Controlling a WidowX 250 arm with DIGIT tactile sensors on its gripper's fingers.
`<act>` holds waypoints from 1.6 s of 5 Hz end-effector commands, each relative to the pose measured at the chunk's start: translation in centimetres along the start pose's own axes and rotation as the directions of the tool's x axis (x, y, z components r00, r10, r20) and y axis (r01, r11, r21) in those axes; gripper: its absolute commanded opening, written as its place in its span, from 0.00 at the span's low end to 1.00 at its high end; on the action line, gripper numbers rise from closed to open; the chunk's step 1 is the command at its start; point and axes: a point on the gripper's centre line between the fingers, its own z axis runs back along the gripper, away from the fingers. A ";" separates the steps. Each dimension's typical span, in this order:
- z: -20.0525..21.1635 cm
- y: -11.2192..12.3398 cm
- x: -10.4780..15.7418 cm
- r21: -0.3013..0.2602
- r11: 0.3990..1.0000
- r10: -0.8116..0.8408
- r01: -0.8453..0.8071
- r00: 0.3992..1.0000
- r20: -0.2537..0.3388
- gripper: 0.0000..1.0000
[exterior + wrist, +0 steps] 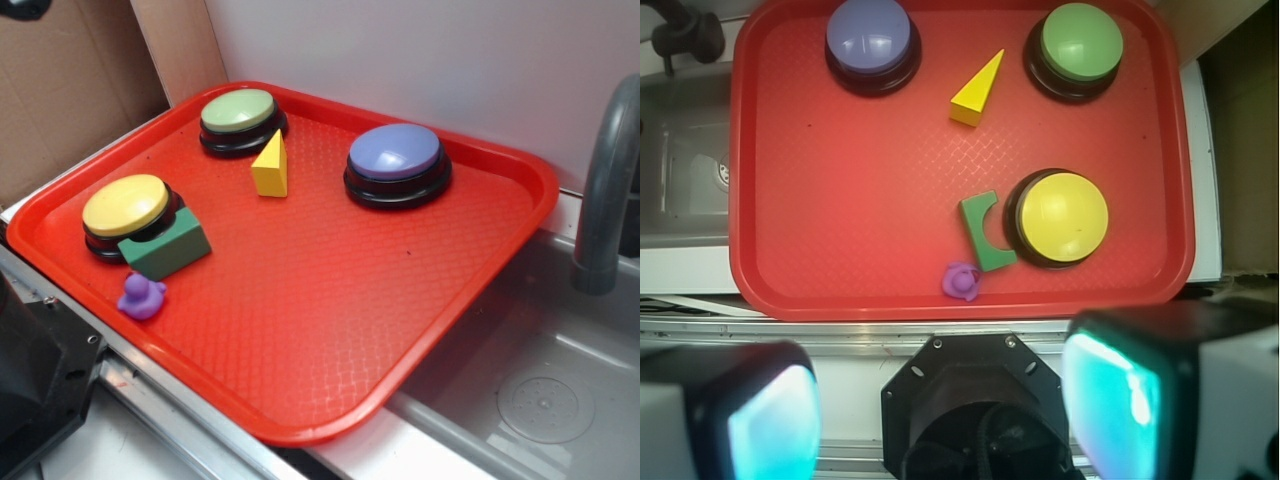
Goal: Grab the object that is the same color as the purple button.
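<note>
A tiny purple duck toy point(142, 297) lies on the red tray point(330, 300) near its front-left edge, beside a green block point(166, 245). In the wrist view the duck point(962, 282) sits just inside the tray's near rim point(940, 305). The purple button point(397, 164) stands at the tray's far right; in the wrist view it point(872, 42) is top left. My gripper point(940, 415) is open and empty, high above the robot base, short of the tray. Its two fingers point(760, 415) are wide apart at the bottom corners of the wrist view.
A yellow-topped button point(128, 212) touches the green block. A green-topped button point(241, 119) and a yellow wedge point(271, 166) stand at the back. A metal sink point(540, 380) with a grey faucet point(605, 190) lies right of the tray. A cardboard wall point(70, 80) stands left.
</note>
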 end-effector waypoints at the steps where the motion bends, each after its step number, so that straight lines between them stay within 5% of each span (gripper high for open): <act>1: 0.0 0.0 0.0 0.000 1.000 0.000 0.000 1.000 0.000 1.00; 3: -2.0 1.8 0.3 -0.036 0.974 0.228 -0.226 0.970 0.084 1.00; 5: -7.4 2.8 0.2 -0.036 0.898 0.440 -0.438 0.896 0.058 1.00; 8: -16.2 3.1 -0.2 -0.039 0.881 0.473 -0.472 0.881 0.019 1.00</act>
